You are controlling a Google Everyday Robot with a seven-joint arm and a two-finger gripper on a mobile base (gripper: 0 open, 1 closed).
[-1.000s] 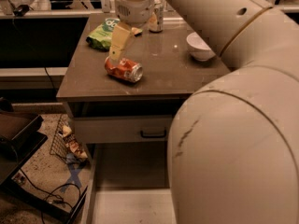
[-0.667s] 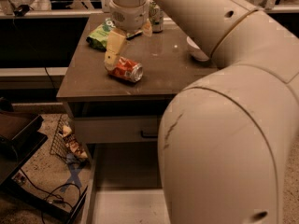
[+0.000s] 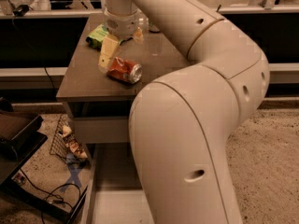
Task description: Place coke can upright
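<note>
We see the small orange-red aluminium coke can (image 3: 122, 70) with white markings lying on its side on the brown flat-topped table (image 3: 77, 85), not upright. It sits toward the near edge of the tabletop. Its silver end faces about four o'clock and its other end points toward ten o'clock.

The robot's large cream-coloured arm (image 3: 201, 106) fills the right and lower middle of the view. It bends up and over the table from five o'clock toward eleven o'clock. At its far end the gripper (image 3: 108, 55) hangs down over the table. Its pale yellow tip lies just at ten o'clock of the can, right beside the can's upper left end. We cannot tell whether the two touch, but the gripper is fully open. We see nothing lifted in it, and the can rests on the tabletop.

At eleven o'clock of the can, farther back on the table, lies a crinkled green packet (image 3: 96, 34), partly hidden behind the gripper. Under the tabletop there is a pale drawer front (image 3: 100, 129).

On the speckled floor (image 3: 271, 148), at seven o'clock of the table, stands a small dark wire basket (image 3: 61, 141) holding some wrapped items. At nine o'clock of the basket a dark tray (image 3: 18, 127) juts in from the left edge, with black cables (image 3: 51, 199) trailing at six o'clock beneath it.
</note>
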